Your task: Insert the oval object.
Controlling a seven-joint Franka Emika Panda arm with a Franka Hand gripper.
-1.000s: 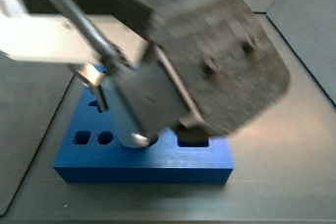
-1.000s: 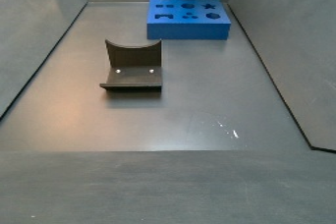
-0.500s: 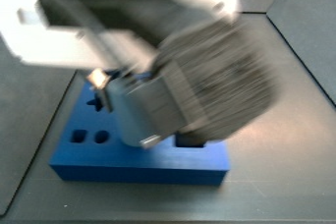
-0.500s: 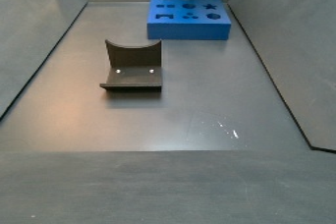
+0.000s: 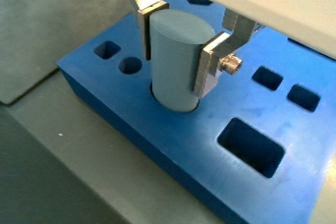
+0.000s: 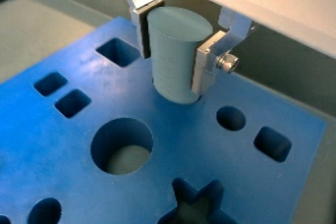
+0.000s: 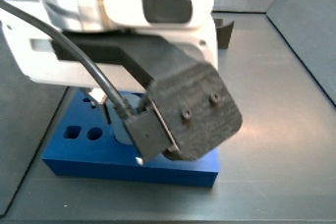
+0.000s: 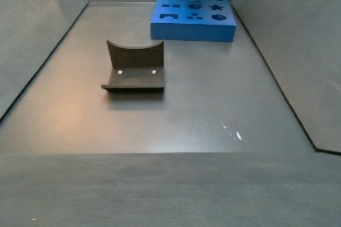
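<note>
The tool [image 5: 182,37] grips the upright oval object [image 5: 176,59] over the blue board [image 5: 144,140]

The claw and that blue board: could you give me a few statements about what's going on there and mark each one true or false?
1. The claw has the oval object between its fingers. True.
2. The oval object lies flat on the grey floor. False: it stands upright, its lower end in a hole of the blue board.
3. The blue board has holes of different shapes. True: round, rectangular and star-like ones show in a wrist view.
4. The dark olive-brown block sits on top of the blue board. False: it rests on the floor, apart from the board.
5. The claw hangs over the dark block. False: it is over the board.
</note>
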